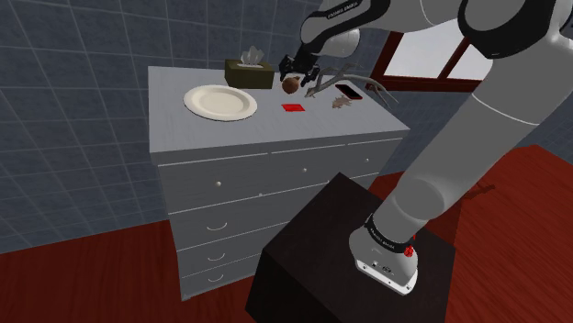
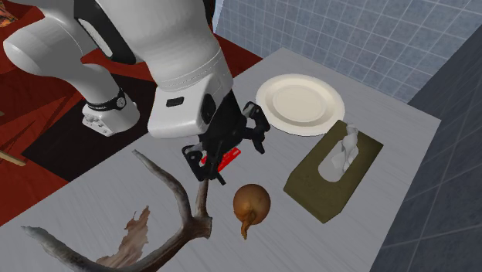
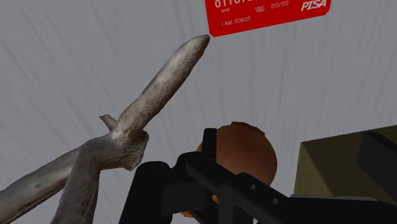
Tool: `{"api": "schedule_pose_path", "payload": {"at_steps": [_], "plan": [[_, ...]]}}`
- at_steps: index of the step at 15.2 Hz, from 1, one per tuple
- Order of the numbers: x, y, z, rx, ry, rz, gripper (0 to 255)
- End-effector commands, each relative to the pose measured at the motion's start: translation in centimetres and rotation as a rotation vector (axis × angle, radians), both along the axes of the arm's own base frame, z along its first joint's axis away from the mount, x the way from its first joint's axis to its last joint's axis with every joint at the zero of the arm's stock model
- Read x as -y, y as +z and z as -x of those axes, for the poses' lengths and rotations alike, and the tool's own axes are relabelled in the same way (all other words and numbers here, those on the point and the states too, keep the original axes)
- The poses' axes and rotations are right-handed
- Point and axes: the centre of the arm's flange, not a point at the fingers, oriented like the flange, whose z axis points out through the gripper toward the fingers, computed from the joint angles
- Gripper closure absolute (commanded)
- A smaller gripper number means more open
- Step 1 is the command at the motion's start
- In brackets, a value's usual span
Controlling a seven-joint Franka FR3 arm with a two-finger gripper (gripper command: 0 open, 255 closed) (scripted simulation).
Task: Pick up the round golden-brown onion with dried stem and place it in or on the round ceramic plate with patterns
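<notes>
**Barely begun: onion on the surface, plate bare**

So far, nothing of the task shows as done. The onion (image 2: 251, 202) lies on its side on the grey surface (image 1: 179, 83), with its dried stem pointing away from the plate. It sits between the pale antler (image 2: 174, 205) and the olive tissue box (image 2: 334, 174), near both and, as far as I can see, touching neither. The tool (image 2: 222, 154) hangs just above it, with the red card (image 2: 229, 161) off to one side. In the wrist view the onion sits close behind the tool's black frame. Whether the tool is apart or together I cannot tell, but nothing looks clamped in it. The plate (image 2: 300, 104) is bare and well apart from the onion.

The grasp, the lift, the carry and the set-down all look to be left.

Room is tight at the onion, with an antler prong on one side and the box on the other. Once the onion is lifted, the way over the card to the plate looks open. The plate lies toward the surface's far edge, so a round onion probably wants a central release.
</notes>
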Motion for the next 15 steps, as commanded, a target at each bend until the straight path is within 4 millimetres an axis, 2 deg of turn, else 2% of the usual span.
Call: {"api": "schedule_pose_path", "payload": {"at_steps": [1,6,14,15], "plan": [[0.3,-0.8,-0.6,0.005,-0.006,-0.001,0],[0.5,-3.6,-1.6,0.005,-0.006,-0.001,0],[0.5,-3.6,-1.6,0.005,-0.006,-0.001,0],[0.5,-3.6,-1.6,0.005,-0.006,-0.001,255]]}}
